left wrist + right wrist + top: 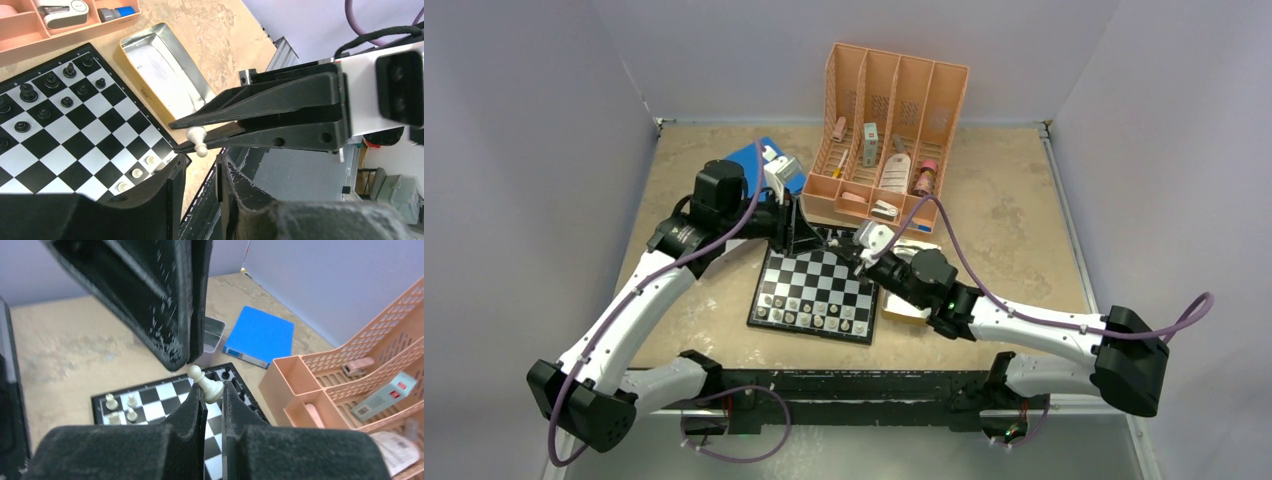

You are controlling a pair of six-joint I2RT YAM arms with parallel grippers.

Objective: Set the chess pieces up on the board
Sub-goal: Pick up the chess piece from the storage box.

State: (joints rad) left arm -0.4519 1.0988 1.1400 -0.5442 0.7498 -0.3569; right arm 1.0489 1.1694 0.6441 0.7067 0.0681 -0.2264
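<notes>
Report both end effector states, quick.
Left end effector: open, holding nothing.
Right end effector: closed on a white pawn.

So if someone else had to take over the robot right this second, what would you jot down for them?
Left gripper: open, holding nothing, close beside the other gripper over the board's far edge.
Right gripper: shut on one pale pawn, held in the air above the board.
Done: black pieces stand on the far rows, pale pieces on the rows nearest the arms.
Left: set this pawn on a free square on the pale side. I cannot tell from here whether any other piece is missing.
</notes>
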